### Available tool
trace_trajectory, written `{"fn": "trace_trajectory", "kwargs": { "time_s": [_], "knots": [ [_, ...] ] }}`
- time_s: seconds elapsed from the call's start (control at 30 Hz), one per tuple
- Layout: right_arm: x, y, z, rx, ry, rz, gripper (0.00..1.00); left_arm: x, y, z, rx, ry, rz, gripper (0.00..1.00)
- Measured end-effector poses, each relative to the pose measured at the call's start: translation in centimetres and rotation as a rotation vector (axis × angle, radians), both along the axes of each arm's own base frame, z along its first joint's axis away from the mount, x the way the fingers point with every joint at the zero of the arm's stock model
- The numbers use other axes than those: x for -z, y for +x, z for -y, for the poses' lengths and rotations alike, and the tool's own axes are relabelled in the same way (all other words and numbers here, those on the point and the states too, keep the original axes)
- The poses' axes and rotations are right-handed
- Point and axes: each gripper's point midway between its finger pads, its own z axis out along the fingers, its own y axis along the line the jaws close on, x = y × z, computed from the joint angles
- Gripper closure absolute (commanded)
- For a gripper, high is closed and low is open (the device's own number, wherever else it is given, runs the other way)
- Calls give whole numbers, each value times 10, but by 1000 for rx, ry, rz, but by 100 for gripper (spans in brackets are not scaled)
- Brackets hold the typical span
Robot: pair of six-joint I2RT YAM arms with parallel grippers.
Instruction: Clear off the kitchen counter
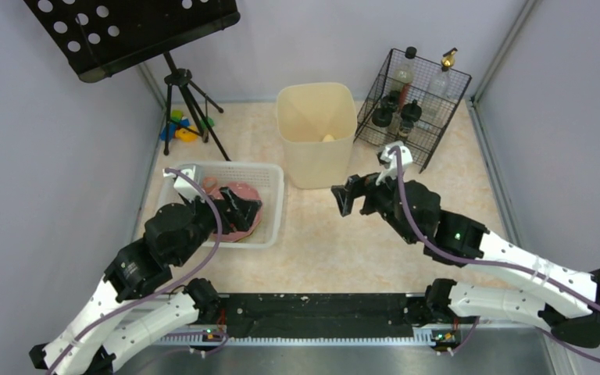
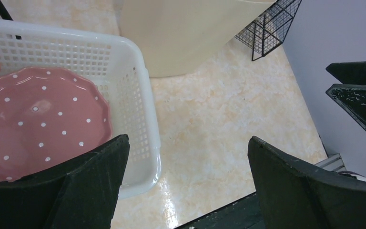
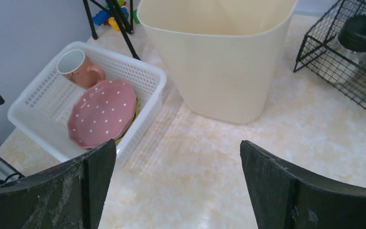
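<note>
Judging from how things lie, the main danger is at the left gripper [image 1: 241, 208], which hangs with its jaws spread wide and empty over the white perforated basket [image 1: 276, 205]. If it goes down without care, a finger could hit the pink dotted plate [image 3: 102, 112] or catch on the basket wall. The basket looks like light plastic, so it may slide or tip on the glossy surface. The right gripper [image 3: 176, 160] is also wide open and holds nothing. It is in the air near the cream waste bin [image 3: 219, 71], and a broad swing could push this thin-walled bin or reach the black wire rack [image 1: 430, 129] with its bottles, which are tall and may fall. The kitchen counter [image 1: 344, 242] fills the floor of the cell under both arms and carries all these things. It is flat and shiny, with a beige-pink marble pattern, and between the basket and the bin it looks bare. The plate is glazed, round with a wavy edge and small white dots, and it leans a little inside the basket, with a yellowish edge showing under it. Beside it stands a pink mug [image 3: 76, 67] with a white inside, upright. The bin is smooth, square with rounded corners, and narrower at the base.
</note>
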Motion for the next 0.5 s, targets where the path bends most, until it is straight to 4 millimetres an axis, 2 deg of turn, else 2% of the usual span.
{"fn": "trace_trajectory", "kwargs": {
  "time_s": [0.1, 0.23, 0.5],
  "knots": [
    [7, -3, 15, 40, 20, -18, 1, 3, 2, 6, 15, -7, 4, 1],
    [16, -3, 25, 97, 27, -58, 1, 9, 8, 12, 16, -2, -5, 1],
    [42, -12, 29, 70, -68, -125, 1, 20, 18, 18, -17, 12, -44, 1]
  ]
}}
